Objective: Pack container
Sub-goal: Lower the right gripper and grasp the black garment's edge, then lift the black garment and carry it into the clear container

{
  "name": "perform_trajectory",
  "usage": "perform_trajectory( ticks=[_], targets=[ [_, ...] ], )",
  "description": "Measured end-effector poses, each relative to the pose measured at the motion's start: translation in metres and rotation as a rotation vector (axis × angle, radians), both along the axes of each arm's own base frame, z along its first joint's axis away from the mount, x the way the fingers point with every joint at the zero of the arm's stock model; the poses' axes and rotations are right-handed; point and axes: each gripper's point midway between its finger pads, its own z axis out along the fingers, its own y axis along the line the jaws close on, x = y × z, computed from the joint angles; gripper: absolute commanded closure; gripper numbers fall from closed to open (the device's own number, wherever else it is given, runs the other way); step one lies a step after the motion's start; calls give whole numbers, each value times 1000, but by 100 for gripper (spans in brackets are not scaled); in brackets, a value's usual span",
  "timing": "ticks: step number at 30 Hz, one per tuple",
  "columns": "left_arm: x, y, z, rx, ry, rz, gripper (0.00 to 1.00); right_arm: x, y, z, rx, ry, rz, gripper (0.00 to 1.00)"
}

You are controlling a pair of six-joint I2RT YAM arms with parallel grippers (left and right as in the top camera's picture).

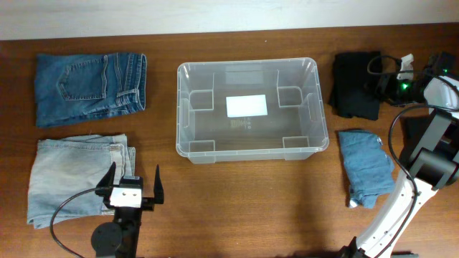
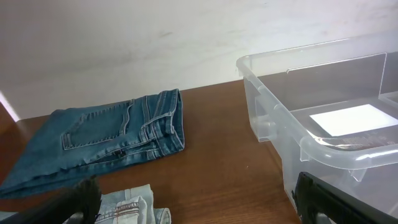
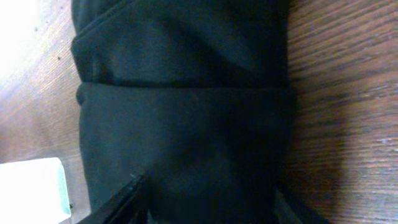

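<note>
The clear plastic container [image 1: 188, 149] stands empty at the table's middle, a white label on its base; its near corner shows in the left wrist view [image 2: 317, 148]. My left gripper [image 1: 133, 188] is open and empty, raised at the front left, beside the folded light jeans [image 1: 72, 179]; its fingers frame bare table [image 2: 199, 210]. My right gripper [image 1: 386, 84] is at the back right, close over a folded black garment [image 1: 355, 84]. In the right wrist view its open fingers [image 3: 208, 205] straddle the black garment [image 3: 186, 106].
Folded dark blue jeans [image 1: 90, 87] lie at the back left, also in the left wrist view [image 2: 99, 137]. The light jeans' edge [image 2: 134, 208] lies by the left finger. A folded blue garment [image 1: 364, 166] lies at the right. The right arm's base stands at the front right.
</note>
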Motion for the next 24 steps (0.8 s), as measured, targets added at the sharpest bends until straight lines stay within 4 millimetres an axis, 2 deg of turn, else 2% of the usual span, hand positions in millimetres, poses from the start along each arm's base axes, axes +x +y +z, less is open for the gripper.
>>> perform_trajectory(
  ticks=[6,16,21,24],
  targets=[
    [0,0,0,0,0,0,1,-1,0,-4,14,8,-7,95],
    [0,0,0,0,0,0,1,-1,-4,1,88,9,-61,96],
    [0,0,0,0,0,0,1,-6,-2,11,294,-55,-64,96],
    [0,0,0,0,0,0,0,-6,-2,32,479,-148,-49,96]
  ],
)
